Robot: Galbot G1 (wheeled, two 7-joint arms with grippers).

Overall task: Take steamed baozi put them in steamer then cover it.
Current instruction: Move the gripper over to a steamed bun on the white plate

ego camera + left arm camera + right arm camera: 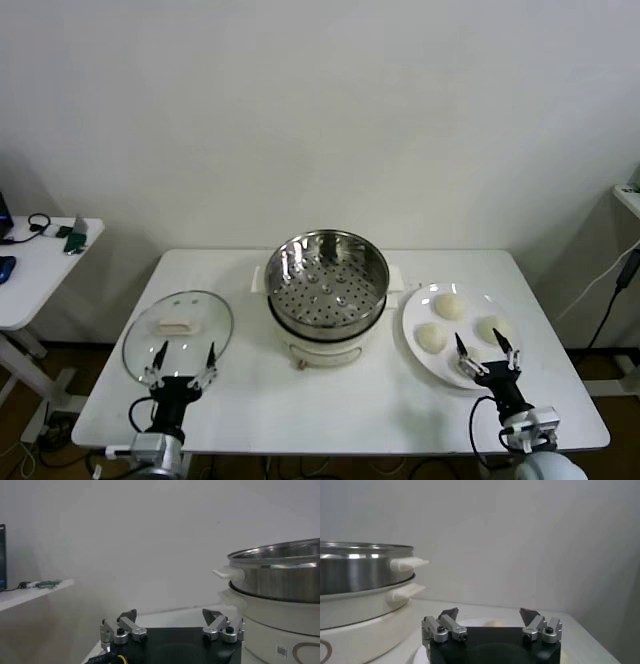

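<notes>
The steel steamer [327,275] stands uncovered and empty on its white pot base at the table's middle; it also shows in the left wrist view [280,575] and the right wrist view [360,575]. Baozi lie on a white plate [415,318] to its right: three show clearly [447,305] [431,338] [493,328], a fourth is partly hidden behind my right gripper. The glass cover [178,332] with its cream handle lies flat on the left. My left gripper [184,362] is open just in front of the cover. My right gripper [488,351] is open over the plate's near edge.
A white side table [40,262] with cables and small devices stands at the far left. A cable hangs by a shelf [630,200] at the far right. The white wall is behind the table.
</notes>
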